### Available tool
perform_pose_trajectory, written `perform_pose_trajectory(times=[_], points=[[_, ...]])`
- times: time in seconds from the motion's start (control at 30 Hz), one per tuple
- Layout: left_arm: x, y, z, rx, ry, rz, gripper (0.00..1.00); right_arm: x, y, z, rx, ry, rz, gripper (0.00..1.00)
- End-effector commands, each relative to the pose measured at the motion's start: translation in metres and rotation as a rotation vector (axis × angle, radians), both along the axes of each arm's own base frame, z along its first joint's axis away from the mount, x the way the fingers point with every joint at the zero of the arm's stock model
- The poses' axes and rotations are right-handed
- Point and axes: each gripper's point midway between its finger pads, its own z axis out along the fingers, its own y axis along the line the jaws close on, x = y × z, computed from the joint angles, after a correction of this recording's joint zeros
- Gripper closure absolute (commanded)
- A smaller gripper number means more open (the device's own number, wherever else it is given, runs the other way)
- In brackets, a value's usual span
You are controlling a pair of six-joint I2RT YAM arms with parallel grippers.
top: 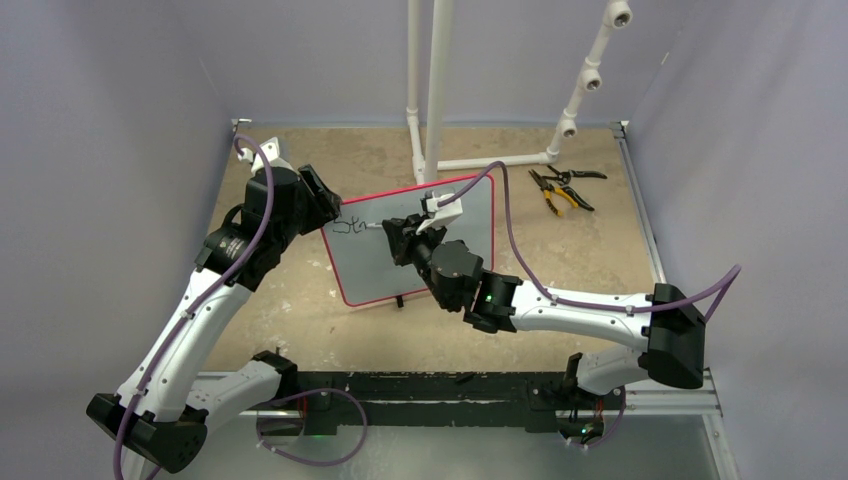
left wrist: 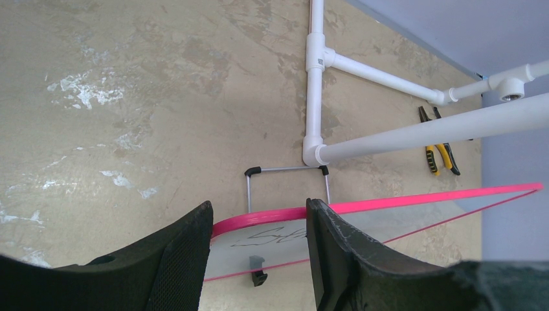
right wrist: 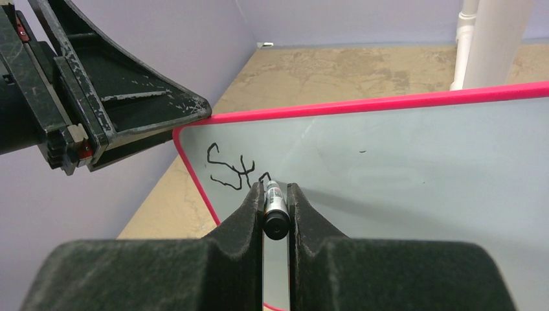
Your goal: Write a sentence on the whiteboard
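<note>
Tan, mottled table point(top: 330, 330), scuffed with pale chalky patches. Closed in on three sides by plain lavender-grey walls point(top: 100, 110). At the back, a frame of white pipes point(top: 438, 90): upright posts and a slanted arm with open sockets, footed on the tabletop. Near the right rear corner, two pairs of pliers point(top: 563, 188), one with yellow and black grips, lying flat and well apart from everything else.

Near the middle of the table, the whiteboard point(top: 370, 270): red-edged, pale grey, propped leaning back on a thin wire stand point(left wrist: 286, 170) with black tips, and a small black foot point(top: 400, 301) at the lower edge. In the top left corner of its face, the sentence point(right wrist: 230, 172): so far only an S, a t and the start of a further stroke in black.

Left gripper point(left wrist: 259, 207) at that same top left corner, fingers point(left wrist: 184, 259) parted wide, straddling the red rim from above and the left. Clamped on nothing, though one finger, seen from the right wrist camera, right up against the rim. Right gripper point(right wrist: 275, 194) in front of the board, fingers point(right wrist: 243, 217) pinched tight on a black marker point(right wrist: 274, 210), tip meeting the board just right of the last stroke.
</note>
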Motion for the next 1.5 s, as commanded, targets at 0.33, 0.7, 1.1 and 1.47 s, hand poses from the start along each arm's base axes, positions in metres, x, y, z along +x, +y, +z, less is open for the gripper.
perform_pose_trajectory(times=[0.33,0.7,1.1,1.47], points=[[-0.001,-0.006,-0.007,-0.010,0.023,-0.025,0.48,0.007,-0.027,0.026,0.075,-0.030,-0.105,1.00],[-0.001,-0.007,-0.007,-0.012,0.026,-0.029,0.48,-0.002,-0.032,0.038,0.117,-0.071,-0.052,1.00],[0.001,-0.007,-0.006,-0.008,0.024,-0.031,0.48,0.003,-0.031,0.030,0.093,-0.049,-0.086,1.00],[0.001,-0.008,-0.005,-0.010,0.021,-0.032,0.48,0.008,-0.029,0.028,0.081,-0.049,-0.100,1.00]])
